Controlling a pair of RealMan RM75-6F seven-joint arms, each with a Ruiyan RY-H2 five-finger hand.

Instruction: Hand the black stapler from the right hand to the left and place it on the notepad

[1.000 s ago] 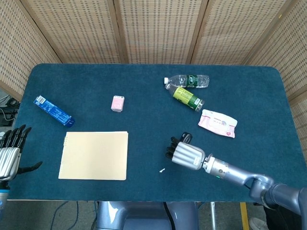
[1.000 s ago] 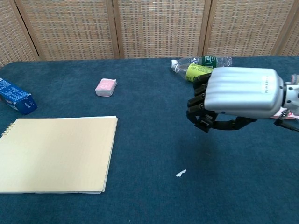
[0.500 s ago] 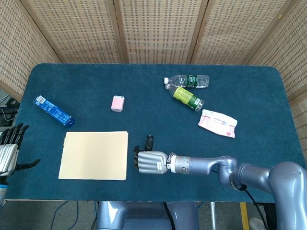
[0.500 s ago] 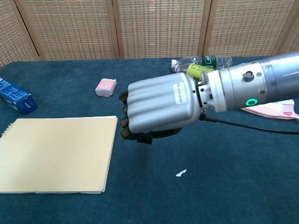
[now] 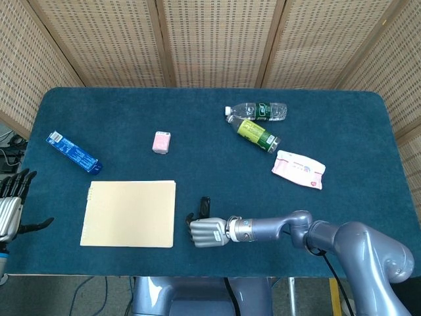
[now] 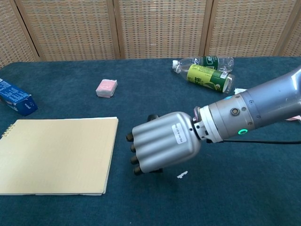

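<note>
My right hand (image 5: pixel 208 232) (image 6: pixel 163 146) hangs near the table's front edge, just right of the notepad, and grips the black stapler (image 5: pixel 205 206). Only the stapler's far end pokes out above the fingers in the head view; in the chest view a small black tip (image 6: pixel 153 117) shows behind the hand. The tan notepad (image 5: pixel 130 213) (image 6: pixel 55 155) lies flat at the front left. My left hand (image 5: pixel 12 210) hovers off the table's left edge with its fingers spread and nothing in it. The chest view does not show that hand.
A blue box (image 5: pixel 74 153) lies at the left, a pink eraser (image 5: pixel 162 141) behind the notepad. Two plastic bottles (image 5: pixel 258 125) and a pink wipes packet (image 5: pixel 298 169) lie at the back right. A white scrap (image 6: pixel 182 175) sits under my right wrist.
My right hand has swung left and toward the front edge with the stapler, ending beside the notepad. The left hand has hardly moved.
</note>
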